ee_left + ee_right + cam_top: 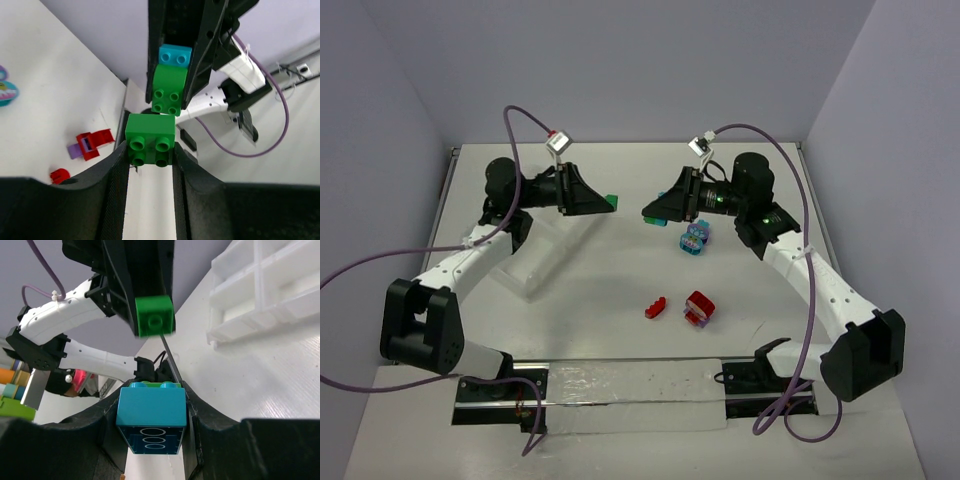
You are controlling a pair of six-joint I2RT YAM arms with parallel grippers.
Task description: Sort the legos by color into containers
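Observation:
My left gripper (603,201) is shut on a green brick (611,200), held in the air; in the left wrist view the brick (150,135) sits between the fingertips. My right gripper (653,210) faces it, a small gap apart, shut on a teal brick (151,412) stacked with a green brick (169,90). The white organizer tray (545,262) lies under the left arm and also shows in the right wrist view (265,285). On the table lie a teal-purple cluster (695,237), a small red brick (655,308) and a red cluster (700,307).
A long translucent strip (630,395) on a black rail runs along the near edge between the arm bases. Purple cables loop off both arms. Walls close in the table at the back and sides.

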